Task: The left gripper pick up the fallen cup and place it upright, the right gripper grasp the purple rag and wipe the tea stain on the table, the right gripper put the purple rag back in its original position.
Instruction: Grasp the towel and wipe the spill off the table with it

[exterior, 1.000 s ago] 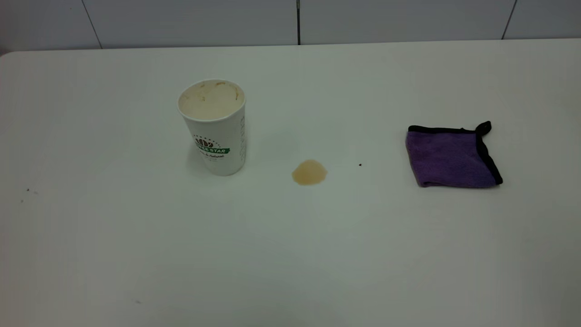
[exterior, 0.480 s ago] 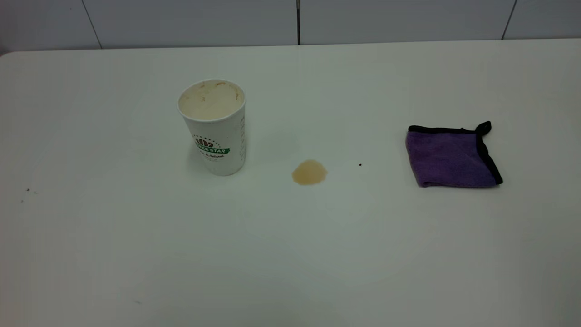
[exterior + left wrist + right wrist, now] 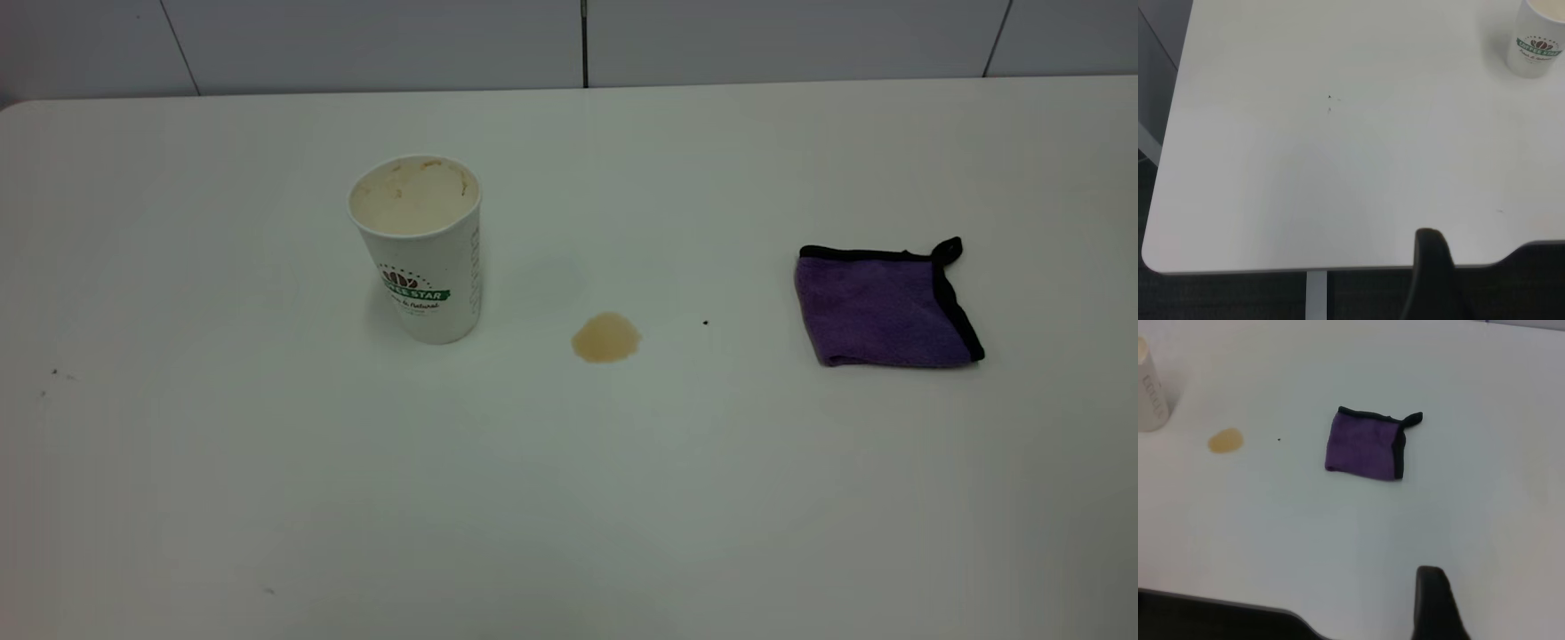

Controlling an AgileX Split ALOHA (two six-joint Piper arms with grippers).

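The cup (image 3: 418, 249) stands upright on the table (image 3: 569, 498), left of centre, its cream, stained inside facing up. To its right lies the tan tea stain (image 3: 605, 338). The purple rag (image 3: 885, 307) lies folded at the right, apart from the stain. Neither gripper shows in the exterior view. In the left wrist view the cup (image 3: 1536, 40) is far off, and only a dark part of my left gripper (image 3: 1431, 273) shows, by the table's edge. In the right wrist view the rag (image 3: 1366, 444) and stain (image 3: 1225, 440) lie well beyond a dark part of my right gripper (image 3: 1435, 603).
A tiny black speck (image 3: 705, 323) sits between stain and rag. A few small specks (image 3: 55, 373) mark the table's left side. A panelled wall (image 3: 373, 40) runs behind the far edge. The table's corner (image 3: 1158, 257) shows in the left wrist view.
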